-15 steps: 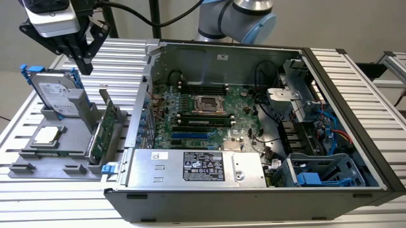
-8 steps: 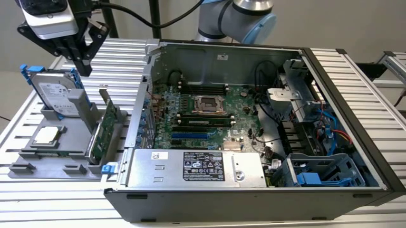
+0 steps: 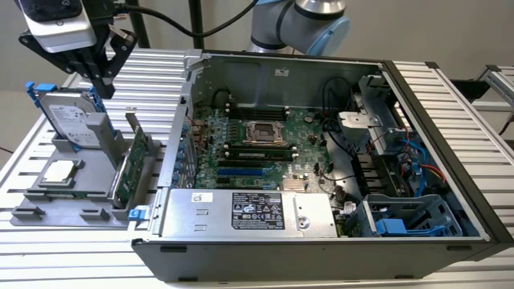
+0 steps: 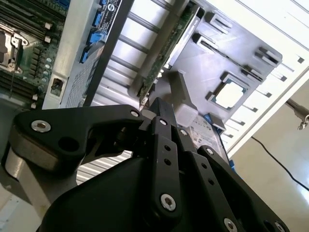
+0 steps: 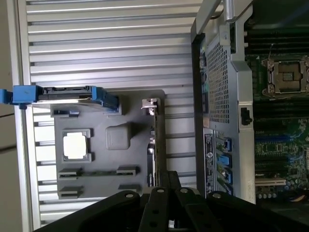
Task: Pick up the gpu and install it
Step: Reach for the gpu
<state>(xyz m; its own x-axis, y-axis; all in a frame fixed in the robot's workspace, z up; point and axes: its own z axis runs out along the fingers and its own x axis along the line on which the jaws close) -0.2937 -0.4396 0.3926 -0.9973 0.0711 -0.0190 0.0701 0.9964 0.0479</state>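
Right now the gripper (image 3: 105, 90) hangs with its fingers pressed together, holding nothing, above the gray tray (image 3: 56, 208). Below it, toward the computer case (image 3: 321, 259), the gpu (image 3: 132, 162) stands on edge in that tray, its long axis parallel to the case's near wall.

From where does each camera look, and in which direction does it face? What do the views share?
Exterior view: off the arm, looking down into the open computer case; arm and gripper show.
First wrist view: on the arm, looking straight down onto the gray holder; the gripper shows.
Second wrist view: on the arm, looking slantwise past the gripper toward the gpu.
Shared: all three show the gpu standing in the holder beside the case.
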